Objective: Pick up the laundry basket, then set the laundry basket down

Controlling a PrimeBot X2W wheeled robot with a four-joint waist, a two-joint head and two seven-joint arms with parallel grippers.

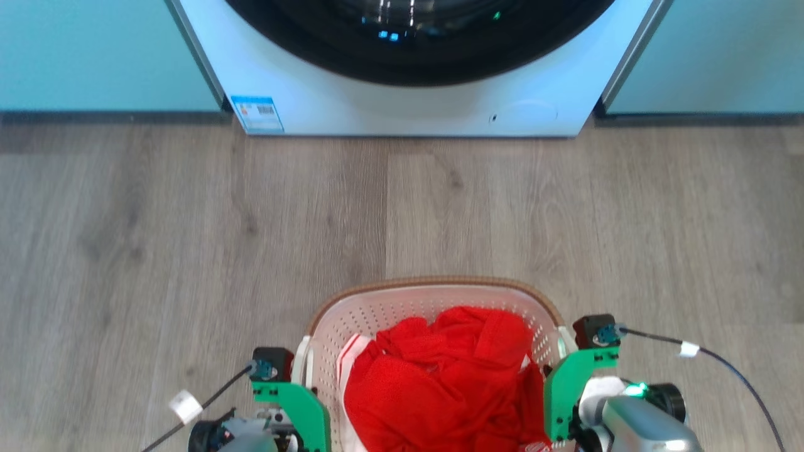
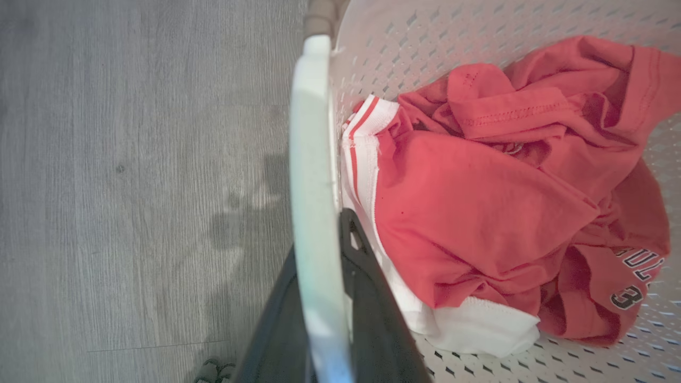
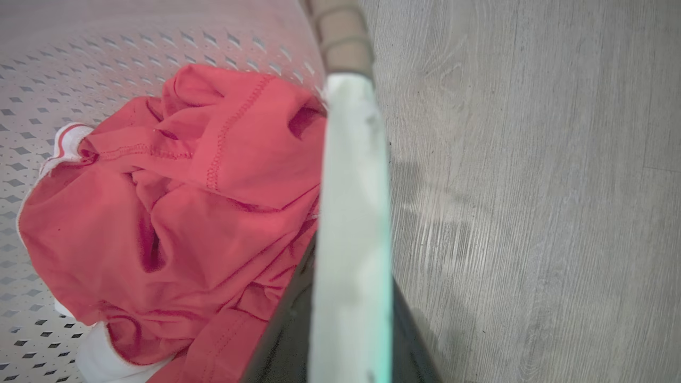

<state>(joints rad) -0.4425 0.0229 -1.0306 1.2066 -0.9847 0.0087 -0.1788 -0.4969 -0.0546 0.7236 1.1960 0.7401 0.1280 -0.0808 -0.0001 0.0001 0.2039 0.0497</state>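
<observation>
The laundry basket [image 1: 433, 284] is close to the robot, centred at the near edge of the head view, over the grey wooden floor [image 1: 188, 220]. I cannot tell whether it rests on the floor or hangs just above it. A crumpled red garment [image 1: 446, 376] with white trim lies inside. The left gripper [image 2: 319, 234] is clamped on the basket's left white handle [image 2: 314, 133], one dark finger on each side. The right gripper [image 3: 348, 276] clasps the right handle [image 3: 354, 159] the same way. The washing machine [image 1: 408, 107] stands well apart on the far side
</observation>
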